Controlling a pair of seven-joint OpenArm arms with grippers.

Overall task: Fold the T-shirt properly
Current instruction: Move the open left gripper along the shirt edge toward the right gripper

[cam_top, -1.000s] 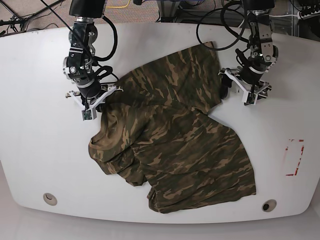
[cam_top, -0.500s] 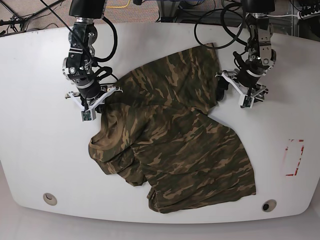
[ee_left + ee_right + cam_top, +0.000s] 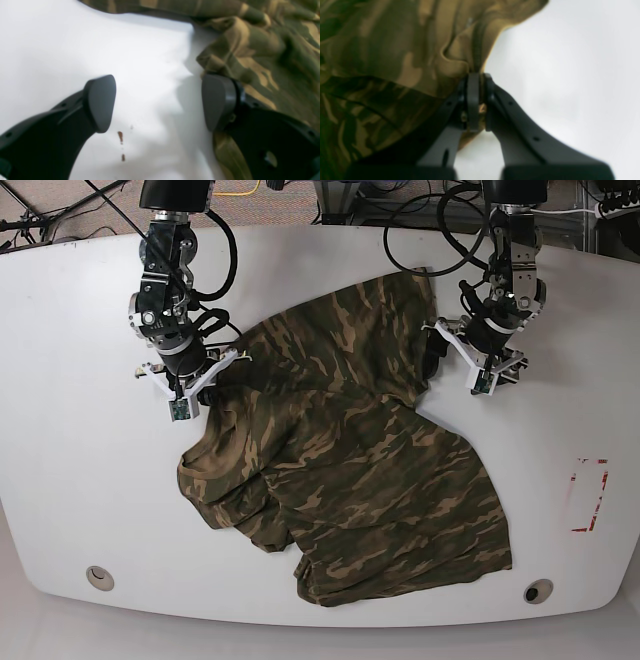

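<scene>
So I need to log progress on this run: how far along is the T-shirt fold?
Early. Nothing looks folded: the T-shirt lies rumpled and skewed on the table. In hand: the right gripper is shut on a cloth edge, while the left gripper is open at the shirt's far edge, one finger over cloth, gripping nothing. Left: that second grip, spreading the shirt flat, and every fold.

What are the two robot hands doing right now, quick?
Left gripper: open, holding nothing, right beside the shirt.
Right gripper: shut on the shirt's edge.
</scene>
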